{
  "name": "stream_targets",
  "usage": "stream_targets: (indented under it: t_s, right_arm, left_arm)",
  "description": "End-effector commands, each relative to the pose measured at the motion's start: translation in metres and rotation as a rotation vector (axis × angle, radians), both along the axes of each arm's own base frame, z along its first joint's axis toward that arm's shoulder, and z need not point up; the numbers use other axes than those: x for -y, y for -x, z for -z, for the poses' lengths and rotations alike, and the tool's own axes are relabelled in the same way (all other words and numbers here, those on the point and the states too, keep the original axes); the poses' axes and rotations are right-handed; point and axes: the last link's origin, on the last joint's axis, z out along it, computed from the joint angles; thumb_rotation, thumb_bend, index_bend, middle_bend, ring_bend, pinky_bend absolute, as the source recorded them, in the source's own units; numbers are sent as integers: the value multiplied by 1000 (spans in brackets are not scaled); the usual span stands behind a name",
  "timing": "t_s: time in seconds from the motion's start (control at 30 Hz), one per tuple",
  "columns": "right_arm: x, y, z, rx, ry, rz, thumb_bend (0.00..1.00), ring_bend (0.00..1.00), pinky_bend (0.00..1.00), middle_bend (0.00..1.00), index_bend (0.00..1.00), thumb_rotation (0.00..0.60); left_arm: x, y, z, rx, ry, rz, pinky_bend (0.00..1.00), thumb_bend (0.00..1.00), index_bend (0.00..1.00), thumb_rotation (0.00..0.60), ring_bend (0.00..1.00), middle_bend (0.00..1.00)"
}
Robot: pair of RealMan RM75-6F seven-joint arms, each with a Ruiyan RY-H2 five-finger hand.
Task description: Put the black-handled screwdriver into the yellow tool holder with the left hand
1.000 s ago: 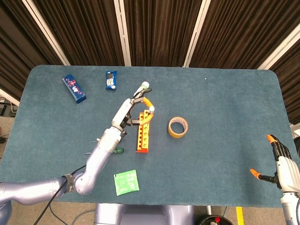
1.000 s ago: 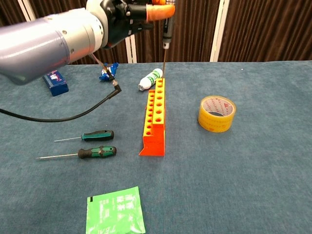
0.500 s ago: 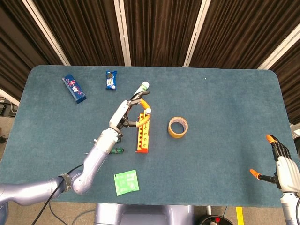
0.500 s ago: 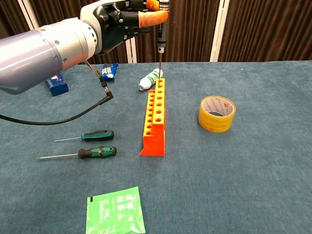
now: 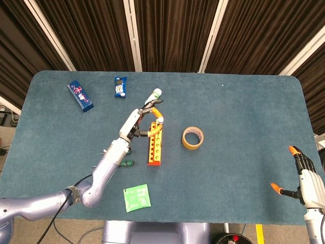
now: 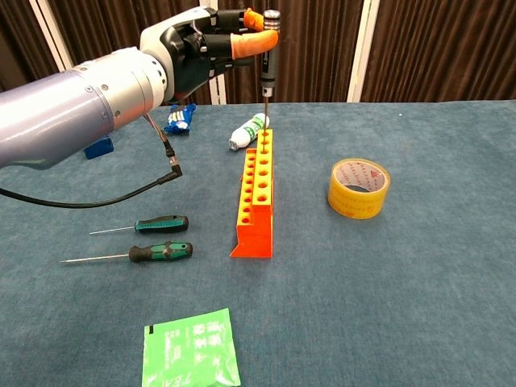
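The yellow-and-orange tool holder [image 6: 256, 193] [image 5: 156, 145] lies on the blue table with its rows of holes facing up. My left hand [image 6: 211, 42] [image 5: 138, 122] pinches the black-handled screwdriver [image 6: 268, 56] upright over the holder's far end. The thin shaft points straight down and its tip reaches a hole in the far end; how deep it sits I cannot tell. In the head view only the screwdriver's pale top cap [image 5: 159, 120] shows. My right hand [image 5: 303, 177] hovers above the table's near right corner, fingers apart and holding nothing.
Two green-handled screwdrivers [image 6: 161, 223] [image 6: 160, 252] lie left of the holder. A yellow tape roll [image 6: 359, 187] sits to its right, a white bottle [image 6: 247, 131] just behind it. A green packet [image 6: 191, 348] is near the front edge; a blue bar [image 5: 80, 96] and blue packet [image 5: 120, 87] lie far left.
My left hand has lowered the screwdriver and shifted it slightly left, bringing the tip down to the holder's far end. The right hand has not moved.
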Motion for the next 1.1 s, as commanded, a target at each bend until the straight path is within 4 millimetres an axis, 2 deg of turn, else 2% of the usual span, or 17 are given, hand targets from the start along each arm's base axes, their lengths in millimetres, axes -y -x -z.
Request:
stream_targets:
  t_s: [0.03, 0.47, 1.1]
  right_arm:
    - [0, 0, 0, -1, 0, -2, 66, 0, 0, 0, 1, 600]
    - [0, 0, 0, 1, 0, -4, 65, 0, 0, 0, 1, 600]
    - [0, 0, -1, 4, 3, -5, 66, 0, 0, 0, 1, 600]
  left_arm:
    - [0, 0, 2, 1, 3, 2, 66, 534, 643, 600, 17, 112]
    - [-2, 1, 6, -10, 0, 0, 67, 532, 645, 600, 18, 113]
    - [-2, 10, 21, -42, 19, -15, 66, 532, 645, 600, 16, 113]
